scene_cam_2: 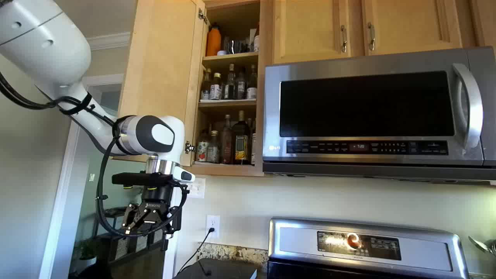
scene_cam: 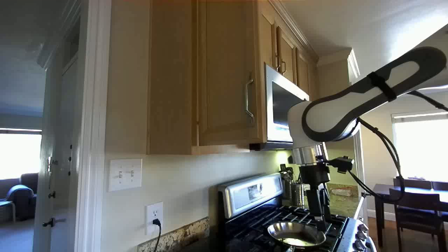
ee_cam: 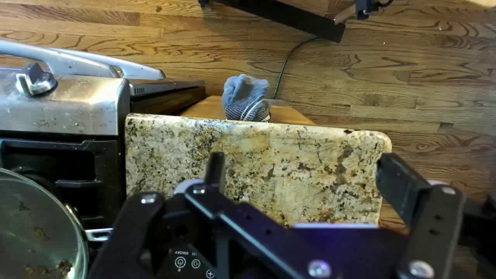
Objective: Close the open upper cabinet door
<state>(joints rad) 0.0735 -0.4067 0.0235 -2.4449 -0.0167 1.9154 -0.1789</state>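
Observation:
The upper cabinet door, tall light tan wood, stands open. In an exterior view its outer panel (scene_cam: 227, 63) shows, with the slim silver bar handle (scene_cam: 247, 99) near its free edge. In an exterior view its inner face (scene_cam_2: 162, 58) shows, swung out to the left on silver hinges, with the arm in front of its lower part. My gripper (scene_cam_2: 147, 233) points down below the door's bottom edge, apart from the door and handle. It also shows in an exterior view (scene_cam: 321, 224). In the wrist view the gripper (ee_cam: 300, 161) has its fingers wide apart with nothing between them; the door is out of view there.
Bottles (scene_cam_2: 241, 137) stand on the open cabinet's shelves. The stainless microwave (scene_cam_2: 368, 104) is right of it, under smaller wood doors (scene_cam_2: 310, 31). A steel pan (scene_cam: 297, 233) sits on the stove (scene_cam: 253, 190). The granite counter (ee_cam: 329, 145) is below my gripper; a towel (ee_cam: 246, 97) hangs there.

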